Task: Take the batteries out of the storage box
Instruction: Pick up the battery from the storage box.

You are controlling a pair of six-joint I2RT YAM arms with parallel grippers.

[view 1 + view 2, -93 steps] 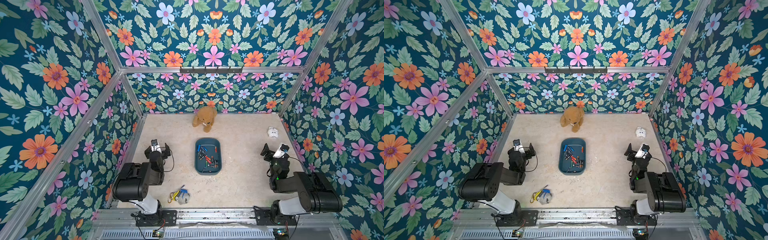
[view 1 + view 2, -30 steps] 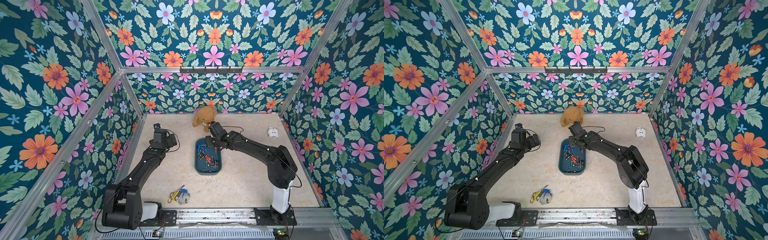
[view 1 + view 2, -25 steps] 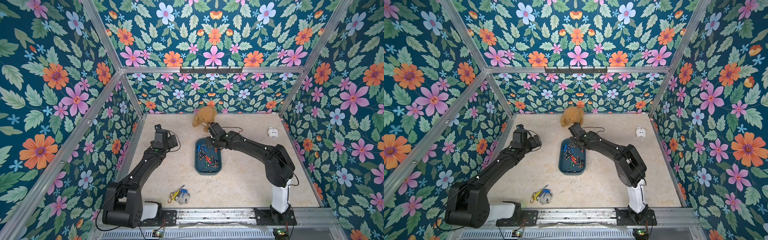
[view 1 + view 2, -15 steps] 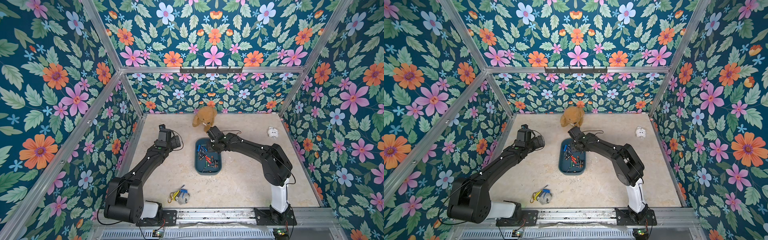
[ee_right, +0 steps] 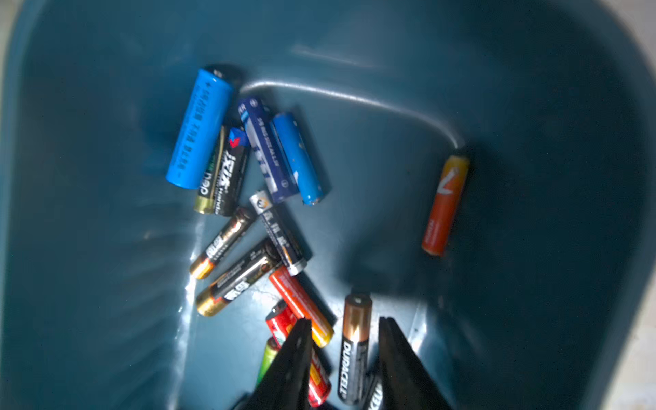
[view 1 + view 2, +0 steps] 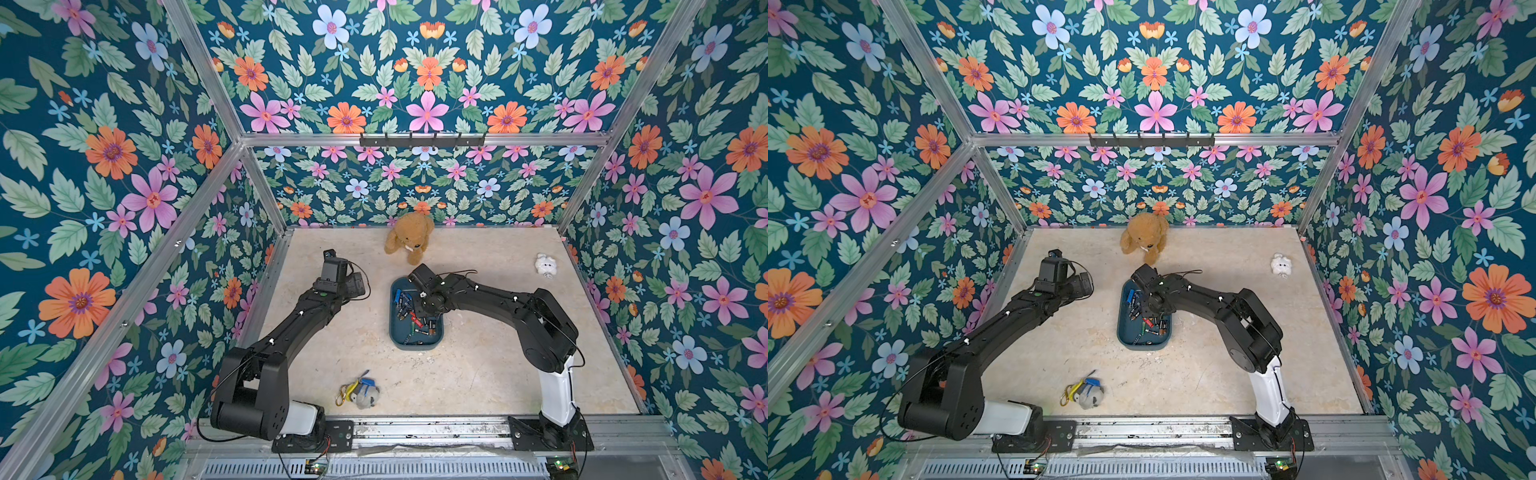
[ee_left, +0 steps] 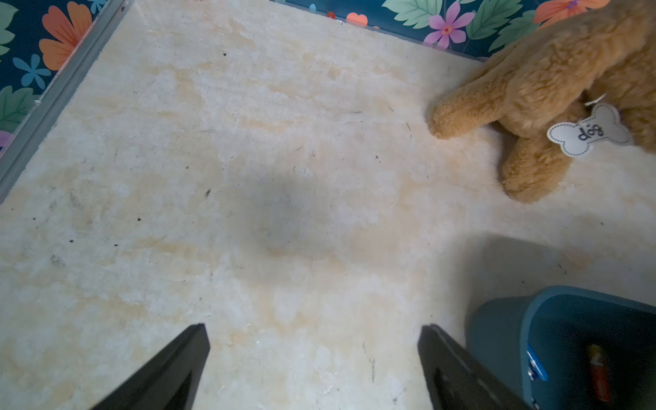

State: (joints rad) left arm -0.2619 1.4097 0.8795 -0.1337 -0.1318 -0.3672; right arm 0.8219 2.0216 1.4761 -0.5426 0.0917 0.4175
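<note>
1. The right gripper is down inside the storage box. Its jaws are narrow and straddle a copper-and-black battery, with a slim gap showing on each side, so nothing is clamped or lifted yet.
2. Every one of the batteries I can make out lies in the box. The box sits mid-tabletop, just in front of the plush dog.
3. The left gripper is wide and empty. It is over bare tabletop, just beside the box's far end.
4. Risk: an orange battery and a red battery lie right against one finger. Closing could pinch a second cell, or push the target askew.
5. Risk: the target is round and smooth, and the jaws sit towards one end of it. It may roll out or tip on lifting.
6. Risk: nothing is holding the box. A fingertip dragging on its floor or wall would likely slide it.
7. Room: the walls are low, so a straight lift looks free.
8. Room: open tabletop lies to the right of the box, and also in front of it, short of the keychain bundle.
9. Room: the dog crowds the far side and the left arm the left side, so swinging either way is tighter.
</note>
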